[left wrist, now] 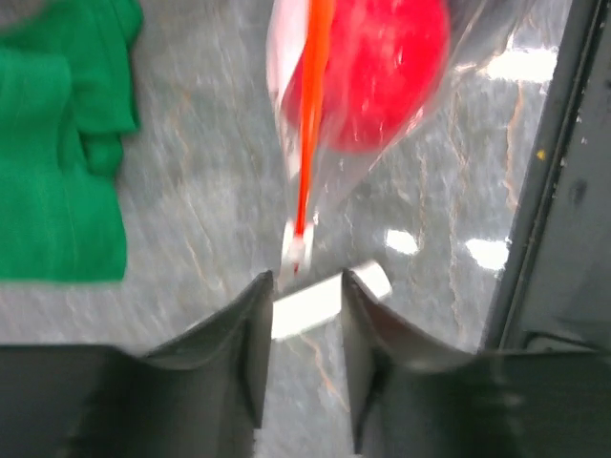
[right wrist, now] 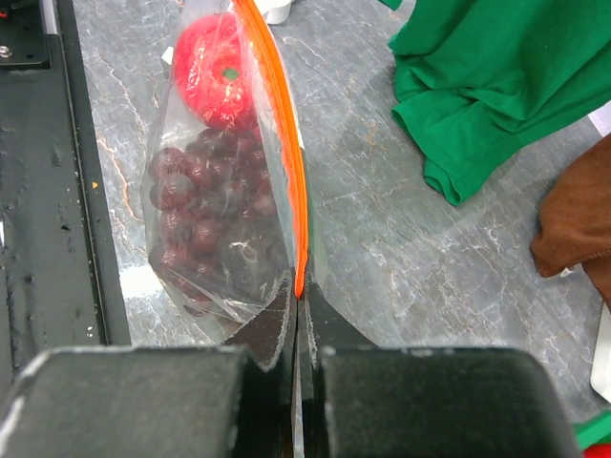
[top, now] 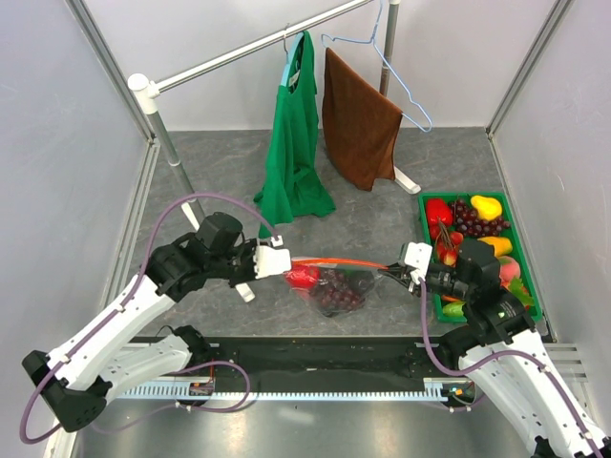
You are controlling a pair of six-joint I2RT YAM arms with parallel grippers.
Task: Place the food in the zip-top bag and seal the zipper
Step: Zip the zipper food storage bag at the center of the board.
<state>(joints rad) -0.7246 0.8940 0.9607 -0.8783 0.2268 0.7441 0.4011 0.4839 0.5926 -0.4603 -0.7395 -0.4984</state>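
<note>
The clear crinkly zip-top bag (top: 334, 286), red toy apple (right wrist: 215, 72) and dark purple grapes (right wrist: 205, 224) inside, is held low over the grey worktop (top: 382, 219) by the right pincer (right wrist: 298, 305) clenched on its orange-red zipper strip (right wrist: 286, 162), the left pincer (left wrist: 305, 281) released just short of the whitish tab (left wrist: 296, 250): sealing seems finished, so lowering the bag comes next.

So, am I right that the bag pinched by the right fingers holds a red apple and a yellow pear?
Not quite: beside the red apple, the zip-top bag holds dark purple grapes, not a yellow pear, as the right wrist view shows. The right fingers do pinch it, at the zipper end.
</note>
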